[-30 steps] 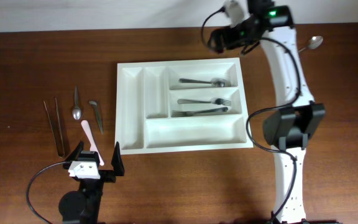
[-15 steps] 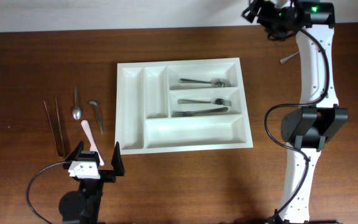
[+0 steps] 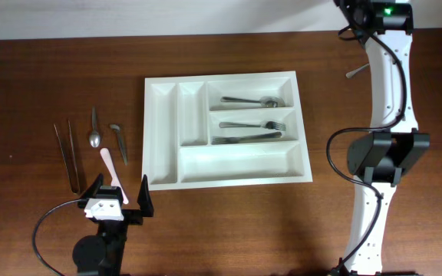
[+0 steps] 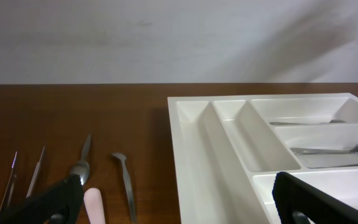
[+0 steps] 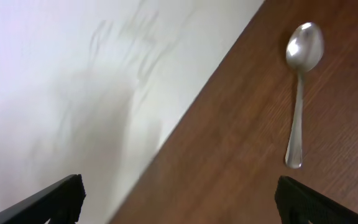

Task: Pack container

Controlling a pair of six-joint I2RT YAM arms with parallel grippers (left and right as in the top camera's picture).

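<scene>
The white container [image 3: 153, 130] lies mid-table; it also shows in the left wrist view [image 4: 194, 155]. Its upper right compartments hold a spoon [image 3: 244, 100], forks [image 3: 253, 124] and a knife [image 3: 245, 138]. The two narrow compartments and the long front one are bare. My left gripper [image 3: 120, 198] [image 4: 179, 208] is open and empty, near the tray's front left corner. My right gripper [image 3: 357, 11] [image 5: 179, 199] is open and empty at the far right table edge. A loose spoon [image 5: 300, 93] lies on the wood in front of it; only its handle [image 3: 355, 73] shows overhead.
Left of the tray lie long tweezers [image 3: 67, 153], a small spoon [image 3: 94, 130], a short metal tool [image 3: 119, 142] and a pink-handled utensil [image 3: 110, 170] by the left gripper. A white wall borders the table's far edge [image 5: 73, 93].
My right arm has swung from over the tray's back right corner to the right and back to the far edge. The left arm and the cutlery have not moved.
</scene>
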